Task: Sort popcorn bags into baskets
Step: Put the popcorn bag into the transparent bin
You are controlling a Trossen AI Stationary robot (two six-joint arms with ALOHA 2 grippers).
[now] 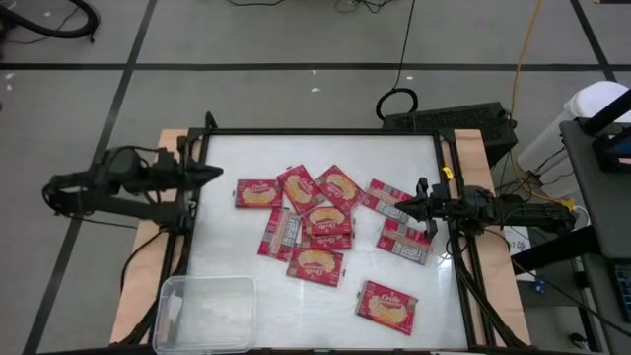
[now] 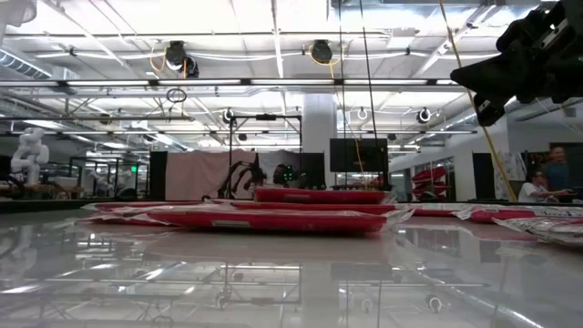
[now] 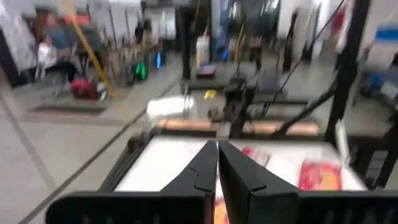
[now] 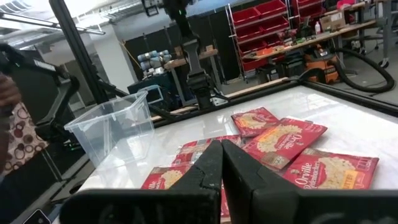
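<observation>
Red popcorn bags (image 1: 314, 222) lie flat in a loose, partly overlapping heap on the middle of the white table; one bag (image 1: 386, 305) lies apart toward the near right. In the low view the heap (image 2: 273, 217) shows edge-on. The clear plastic basket (image 1: 205, 313) stands at the near left corner and also shows in the right wrist view (image 4: 115, 130). My left gripper (image 1: 215, 174) hovers shut at the table's left edge. My right gripper (image 1: 414, 209) is shut too, raised above the bags at the right edge (image 4: 283, 140).
A black frame (image 1: 325, 132) runs round the tabletop. Bare white table lies along the far edge and between the basket and the lone bag. A dark box and cables sit beyond the far right corner. People sit in the room behind.
</observation>
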